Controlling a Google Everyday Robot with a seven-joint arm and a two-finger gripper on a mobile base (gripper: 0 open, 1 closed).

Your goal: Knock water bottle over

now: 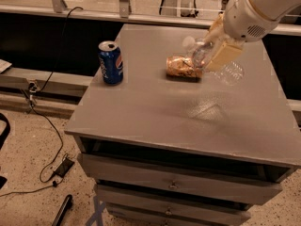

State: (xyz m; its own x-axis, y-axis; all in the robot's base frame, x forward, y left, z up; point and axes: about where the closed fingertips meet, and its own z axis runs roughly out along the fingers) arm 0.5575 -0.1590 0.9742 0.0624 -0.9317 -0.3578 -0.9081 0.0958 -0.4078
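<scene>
The water bottle point(201, 52) is clear plastic with a white cap. It leans steeply over the far right part of the grey table top point(155, 107), with its cap pointing up-left and its base point(230, 72) down-right. My gripper point(215, 54) comes in from the upper right on a white arm point(256, 11) and is pressed against the bottle's middle, partly hiding it. The bottle's neck sits just above a tan-gold can point(181, 68) that lies on its side.
A blue Pepsi can point(111, 62) stands upright at the table's left side. The table is a cabinet with drawers point(174, 185) below. Black cables point(44, 140) lie on the floor at left. A rail point(94, 14) runs behind the table.
</scene>
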